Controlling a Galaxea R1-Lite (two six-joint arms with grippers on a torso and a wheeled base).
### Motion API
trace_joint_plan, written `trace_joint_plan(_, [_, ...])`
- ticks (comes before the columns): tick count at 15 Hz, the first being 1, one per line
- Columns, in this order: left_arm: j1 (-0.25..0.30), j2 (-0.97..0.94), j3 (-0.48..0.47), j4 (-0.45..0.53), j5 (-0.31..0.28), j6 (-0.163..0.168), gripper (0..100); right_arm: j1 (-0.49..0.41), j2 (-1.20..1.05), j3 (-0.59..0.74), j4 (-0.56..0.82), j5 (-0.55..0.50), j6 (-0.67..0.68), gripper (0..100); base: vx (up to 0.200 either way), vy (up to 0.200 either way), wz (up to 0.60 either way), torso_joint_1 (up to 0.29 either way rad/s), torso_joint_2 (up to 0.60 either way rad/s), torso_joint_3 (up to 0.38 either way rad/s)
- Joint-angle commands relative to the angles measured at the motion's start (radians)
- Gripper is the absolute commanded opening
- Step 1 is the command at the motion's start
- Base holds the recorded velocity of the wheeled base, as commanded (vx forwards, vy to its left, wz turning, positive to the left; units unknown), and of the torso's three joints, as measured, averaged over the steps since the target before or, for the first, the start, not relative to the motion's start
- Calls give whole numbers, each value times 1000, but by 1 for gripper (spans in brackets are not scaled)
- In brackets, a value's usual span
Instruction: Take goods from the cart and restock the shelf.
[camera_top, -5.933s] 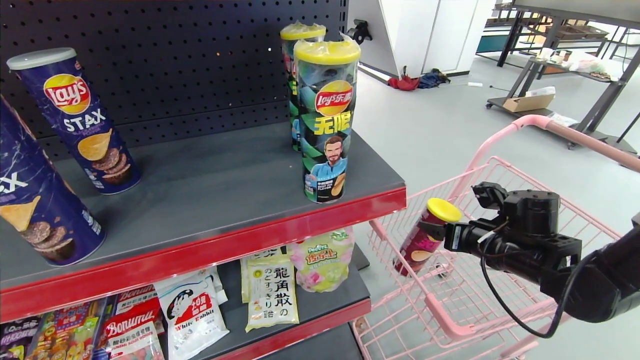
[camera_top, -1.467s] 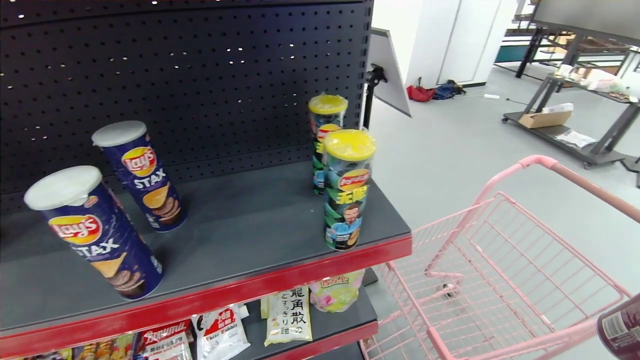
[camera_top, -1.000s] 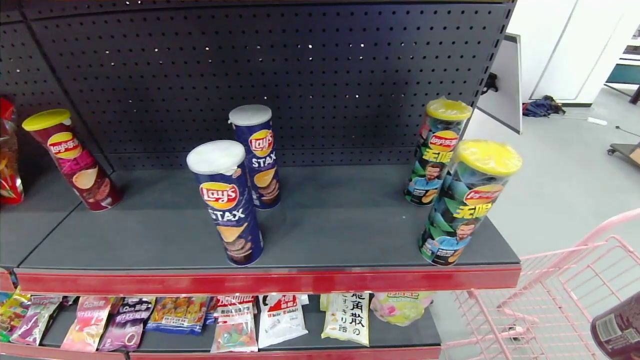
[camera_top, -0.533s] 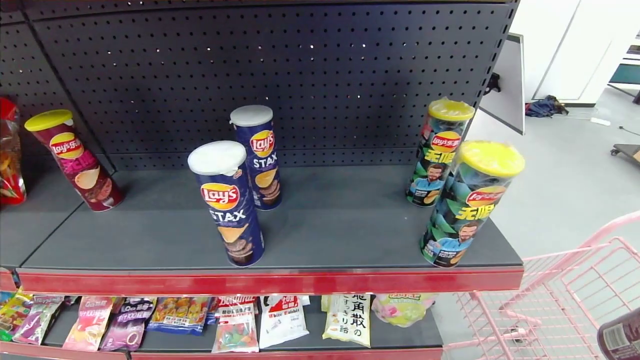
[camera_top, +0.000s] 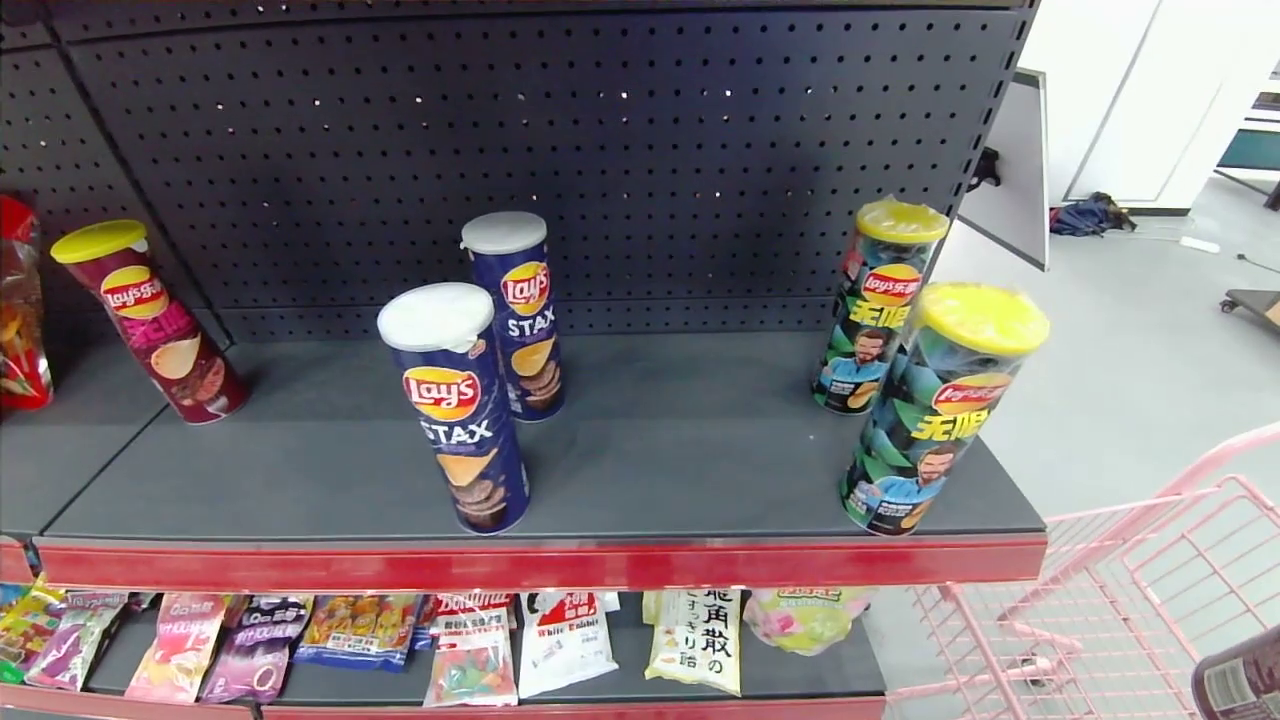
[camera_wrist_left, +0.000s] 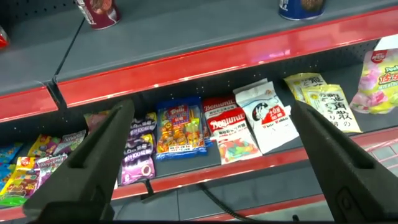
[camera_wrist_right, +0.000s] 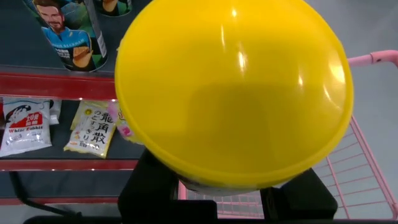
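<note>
The head camera faces the upper shelf (camera_top: 620, 470) from slightly above, at middling range. The left wrist camera looks closely at snack bags (camera_wrist_left: 186, 130) beneath it. The right wrist camera peers over the yellow lid (camera_wrist_right: 233, 93) of a chip can (camera_top: 1240, 685). All share the red shelf edge (camera_top: 540, 565).

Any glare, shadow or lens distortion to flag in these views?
Head view: wide-angle lens tilts the front green can outward; sheen along the red shelf edge. Right wrist view: glare spots on the yellow lid of the held maroon can. Left wrist view: fingers silhouetted.
</note>
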Motion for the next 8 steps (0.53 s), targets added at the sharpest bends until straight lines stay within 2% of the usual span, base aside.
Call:
trace_joint_plan(1, [0,0,0,0,0,-1,100,0,0,2,-1,2,0,0,0,200,0,-12,-7,2])
trace_joint_plan(8, [0,0,0,0,-2,1,100,0,0,7,-1,2,0,0,0,200,0,2,-1,2])
